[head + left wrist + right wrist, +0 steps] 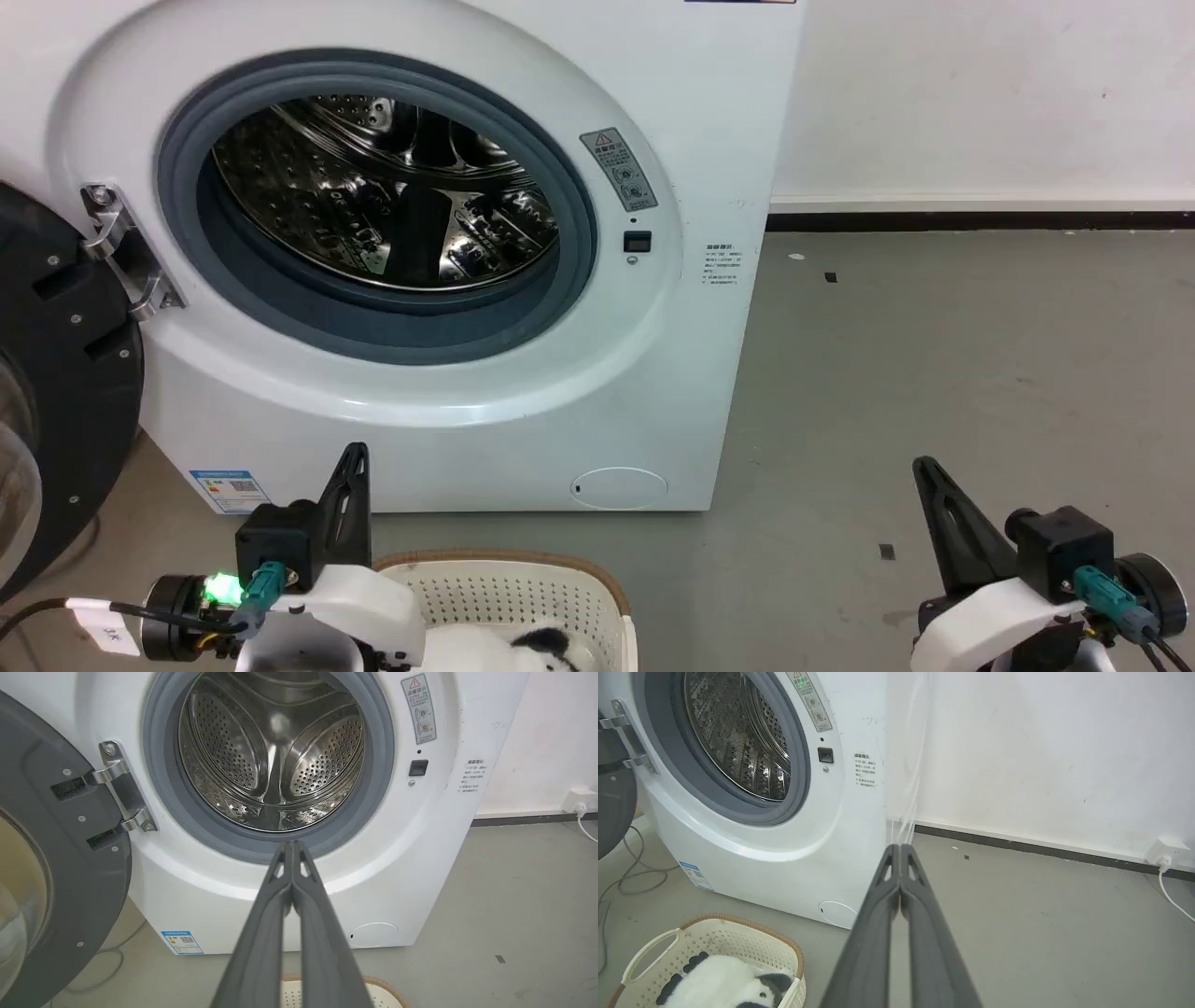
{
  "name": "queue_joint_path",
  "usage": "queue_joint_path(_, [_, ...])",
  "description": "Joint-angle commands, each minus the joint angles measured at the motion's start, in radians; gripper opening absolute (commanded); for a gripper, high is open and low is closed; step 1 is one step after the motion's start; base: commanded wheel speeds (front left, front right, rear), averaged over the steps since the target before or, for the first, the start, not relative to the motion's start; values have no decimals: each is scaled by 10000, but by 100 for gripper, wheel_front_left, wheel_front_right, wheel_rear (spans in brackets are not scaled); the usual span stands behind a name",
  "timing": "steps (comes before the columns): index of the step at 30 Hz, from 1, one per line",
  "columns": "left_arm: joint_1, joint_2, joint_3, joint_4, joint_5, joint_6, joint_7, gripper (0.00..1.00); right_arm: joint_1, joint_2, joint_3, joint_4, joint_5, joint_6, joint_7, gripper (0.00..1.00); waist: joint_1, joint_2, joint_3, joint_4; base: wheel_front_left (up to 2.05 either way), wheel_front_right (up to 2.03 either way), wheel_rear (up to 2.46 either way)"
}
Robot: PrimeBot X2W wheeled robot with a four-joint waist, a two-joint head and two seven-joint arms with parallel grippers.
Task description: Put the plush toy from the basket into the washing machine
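Plush toy point(724, 984): in basket point(714, 940), ungrasped; washing machine point(448, 392) open, drum point(233, 742) empty; left gripper point(292, 845), right gripper point(900, 849) closed, empty; whole transfer remaining.

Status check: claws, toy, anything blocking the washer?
Left claw shut, empty; right claw shut, empty. Plush toy lying in basket, not yet grasped. Washing machine door swung open, nothing blocking.

Stuck on washer point(467, 411) front: warning label point(418, 708) with red triangle sign, wording too small to read. Right of it, small print block point(474, 777), unreadable. Low at left, blue sticker point(182, 942) bearing QR code.
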Motion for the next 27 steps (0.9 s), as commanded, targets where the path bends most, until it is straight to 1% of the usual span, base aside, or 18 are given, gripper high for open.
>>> queue_joint_path(1, [141, 1, 7, -45, 24, -55, 1, 0, -135, -4, -3, 26, -78, 6, 14, 0, 0, 0, 0, 0, 0, 0, 0])
queue_joint_path(15, [141, 1, 7, -45, 24, -55, 1, 0, -135, -4, -3, 26, -78, 6, 14, 0, 0, 0, 0, 0, 0, 0, 0])
queue_joint_path(16, [141, 1, 7, -45, 24, -55, 1, 100, -135, -4, -3, 26, -78, 6, 14, 100, 0, 0, 0, 0, 0, 0, 0])
queue_joint_path(27, [-71, 11, -84, 135, -30, 161, -188, 100, -9, 0, -75, -73, 180, 0, -189, 100, 0, 0, 73, 9, 0, 0, 0])
